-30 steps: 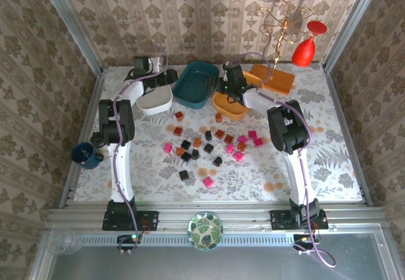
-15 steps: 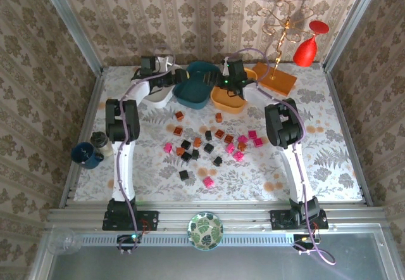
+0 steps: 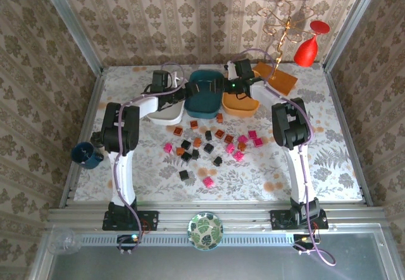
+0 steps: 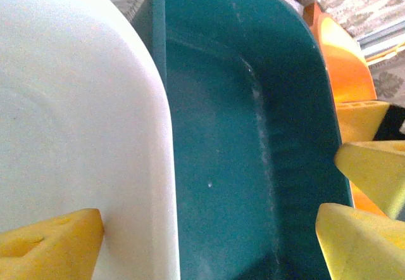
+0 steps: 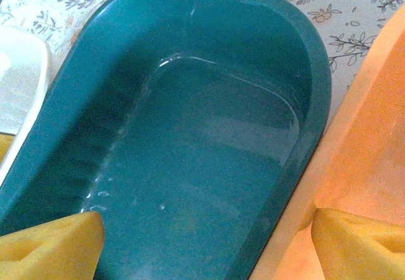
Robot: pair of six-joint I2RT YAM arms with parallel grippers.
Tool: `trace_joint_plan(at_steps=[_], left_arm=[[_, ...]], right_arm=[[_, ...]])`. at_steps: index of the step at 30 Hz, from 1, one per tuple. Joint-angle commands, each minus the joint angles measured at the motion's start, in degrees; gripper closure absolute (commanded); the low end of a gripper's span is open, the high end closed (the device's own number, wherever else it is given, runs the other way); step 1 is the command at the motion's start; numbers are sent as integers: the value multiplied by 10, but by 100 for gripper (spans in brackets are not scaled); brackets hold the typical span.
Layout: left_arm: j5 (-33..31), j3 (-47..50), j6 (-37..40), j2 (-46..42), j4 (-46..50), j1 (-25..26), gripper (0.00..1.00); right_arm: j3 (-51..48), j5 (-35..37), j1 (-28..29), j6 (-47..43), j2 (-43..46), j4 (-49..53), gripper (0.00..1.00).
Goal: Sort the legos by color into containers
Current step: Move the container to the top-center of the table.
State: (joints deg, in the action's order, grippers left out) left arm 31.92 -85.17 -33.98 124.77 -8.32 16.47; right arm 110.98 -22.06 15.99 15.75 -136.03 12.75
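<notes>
Teal tub (image 3: 204, 96) shifted; left tool (image 4: 209, 235), right tool (image 5: 205, 242) apart, straddling its opposite rims.

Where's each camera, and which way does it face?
Top external: above and behind the bases, facing down on the floral table; both arms whole.
Left wrist: looks down over the white plastic tub into the dark teal plastic tub; left gripper at bottom edge.
Right wrist: looks into the teal tub, orange plastic tub at right; right gripper at bottom corners.
Shared: the teal tub.
</notes>
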Motion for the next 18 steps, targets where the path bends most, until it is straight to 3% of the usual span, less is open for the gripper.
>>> trace_joint_plan(at_steps=[1,7,11,15,18], left_arm=[[-42,-29,-31,14,-26,4,11],[-68,-99,-8,46,25,-4,10],[-83,-102,11,27,40,-15,6],[-128,-104,58,-27,84,-33,2],[-177,-85,102,-94,116,-40,1]], right_arm=[[69,-52,8,-13,-30,26,14],[178,-42,9,2,-78,73,14],[205,31,4,-16,-63,124,11],[174,126,5,-57,3,161,9],[76,184,17,-77,90,142,8]])
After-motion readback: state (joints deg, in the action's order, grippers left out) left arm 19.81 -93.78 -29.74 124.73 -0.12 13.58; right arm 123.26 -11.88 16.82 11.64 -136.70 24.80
